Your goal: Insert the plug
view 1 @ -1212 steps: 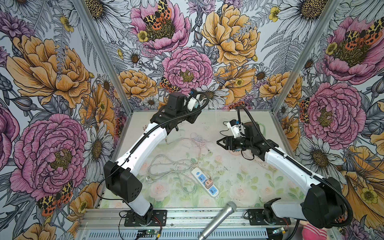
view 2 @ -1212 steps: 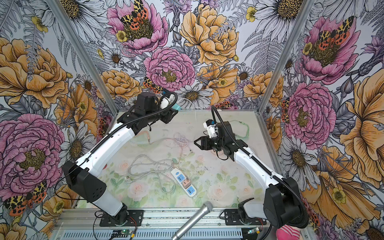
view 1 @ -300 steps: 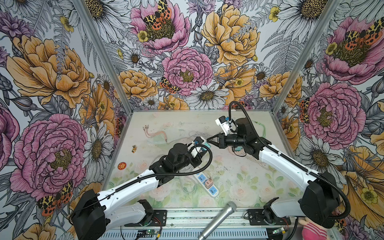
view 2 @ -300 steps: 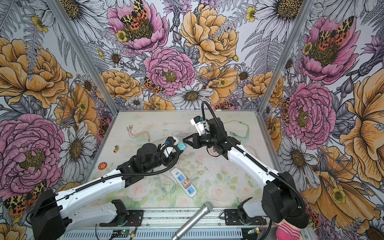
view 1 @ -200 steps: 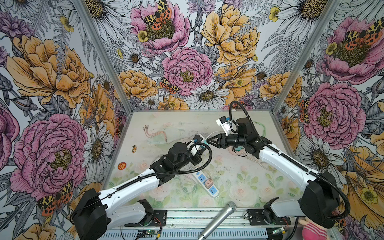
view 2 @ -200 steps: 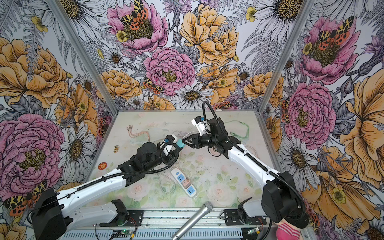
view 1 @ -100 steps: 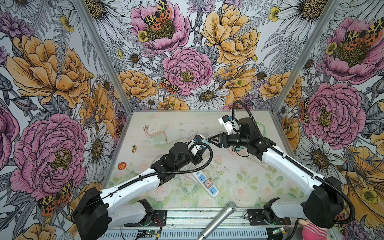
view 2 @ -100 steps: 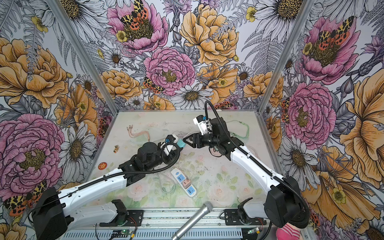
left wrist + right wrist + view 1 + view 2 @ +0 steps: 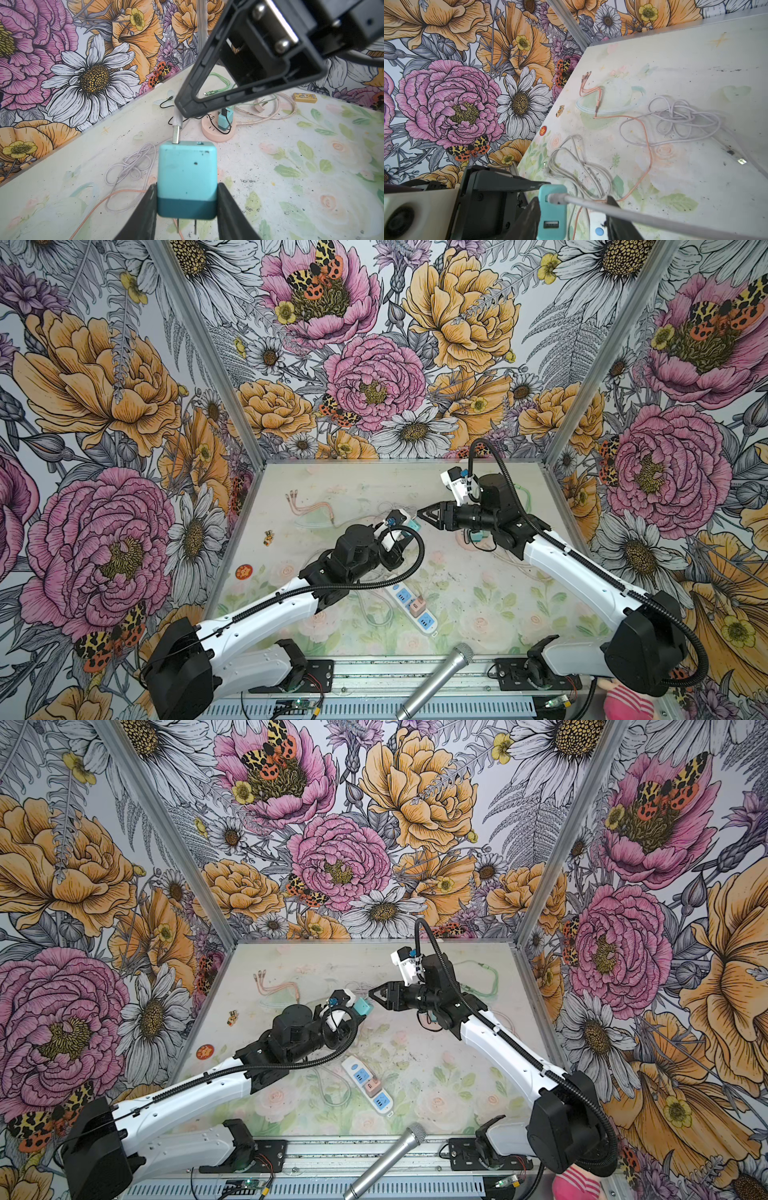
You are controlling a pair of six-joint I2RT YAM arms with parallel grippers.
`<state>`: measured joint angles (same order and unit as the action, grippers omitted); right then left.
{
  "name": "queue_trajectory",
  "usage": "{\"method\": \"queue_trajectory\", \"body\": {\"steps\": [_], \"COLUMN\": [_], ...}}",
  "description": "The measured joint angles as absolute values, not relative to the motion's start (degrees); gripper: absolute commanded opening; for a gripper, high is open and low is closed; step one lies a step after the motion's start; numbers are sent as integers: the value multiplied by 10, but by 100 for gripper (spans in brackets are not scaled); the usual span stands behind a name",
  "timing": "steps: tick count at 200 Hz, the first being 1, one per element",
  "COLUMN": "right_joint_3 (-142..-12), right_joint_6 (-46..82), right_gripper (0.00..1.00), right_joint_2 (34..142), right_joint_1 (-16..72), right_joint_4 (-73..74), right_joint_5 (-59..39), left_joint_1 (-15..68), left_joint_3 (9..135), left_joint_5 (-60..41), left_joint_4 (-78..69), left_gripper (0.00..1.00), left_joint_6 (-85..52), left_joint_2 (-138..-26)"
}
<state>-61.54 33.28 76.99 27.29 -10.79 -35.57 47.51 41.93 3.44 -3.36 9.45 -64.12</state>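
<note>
Watching from beside the rig, I see the left tool [image 9: 187, 185] clamped across the width of a teal charger [image 9: 187, 164]. It holds the charger clear of the bench [image 9: 478, 614], prongs [image 9: 195, 226] pointing back toward the wrist. This is above the middle of the bench, beyond the white power strip [image 9: 411, 602], and the right tool [image 9: 420, 512] sits nose to nose with the charger there. The plug [image 9: 176, 133], a USB end on a pale cable [image 9: 654, 218], stands at the charger's ported face. Its metal tip meets one port, with most of the metal showing in the left wrist view. In the right wrist view the right tool's jaws stand parted on either side of that face, pinching nothing. The cable lies across one finger [image 9: 618, 226], and a second port [image 9: 550, 225] shows just beside the plug.
</note>
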Motion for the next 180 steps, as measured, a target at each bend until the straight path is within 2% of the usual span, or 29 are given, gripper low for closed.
{"method": "queue_trajectory", "body": {"steps": [33,73,180], "right_joint_3": [-600,-594,-594], "right_joint_6": [375,396,396], "right_gripper": [42,41,30], "right_joint_2": [771,788,789], "right_joint_1": [269,267,270], "right_joint_4": [-43,-19,-25], "right_joint_5": [-365,-372,-375], "left_joint_1": [478,478,479], "left_joint_3": [419,419,419], "left_joint_5": [34,34,35], "left_joint_4": [-34,-34,-35], "left_gripper": [16,15,14], "left_joint_6": [95,96,96], "left_joint_2": [-641,-641,-652]}}
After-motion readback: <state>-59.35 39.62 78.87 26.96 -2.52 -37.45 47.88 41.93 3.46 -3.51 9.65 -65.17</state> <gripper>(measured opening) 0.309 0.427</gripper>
